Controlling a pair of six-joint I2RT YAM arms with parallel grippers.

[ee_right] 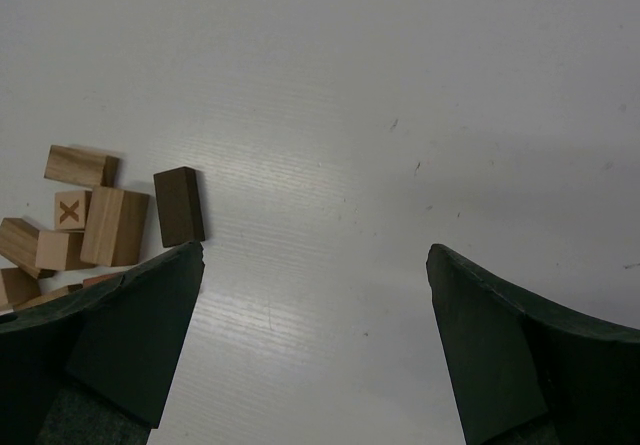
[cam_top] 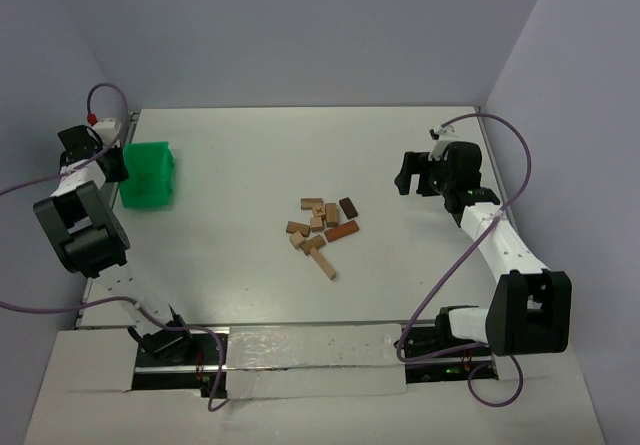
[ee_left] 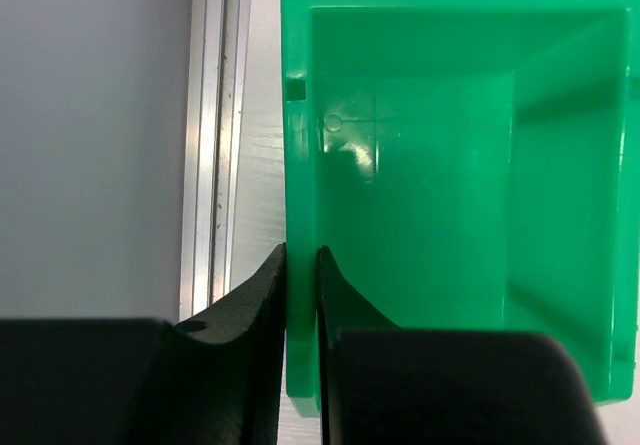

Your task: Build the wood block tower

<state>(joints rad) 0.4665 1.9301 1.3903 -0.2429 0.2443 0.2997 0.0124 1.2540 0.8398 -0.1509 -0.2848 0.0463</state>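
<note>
The wood blocks lie flat in a loose scatter at the table's middle; no tower is in view. The right wrist view catches the dark brown block, the X-marked cube and several tan blocks at its left edge. My right gripper hovers open over bare table, right of the scatter, with nothing between its fingers. At the far left, my left gripper is shut on the left wall of the green tray, one finger inside and one outside.
The green tray sits close to the table's left edge, beside an aluminium rail. Walls close in the table at the back and both sides. Purple cables loop off both arms.
</note>
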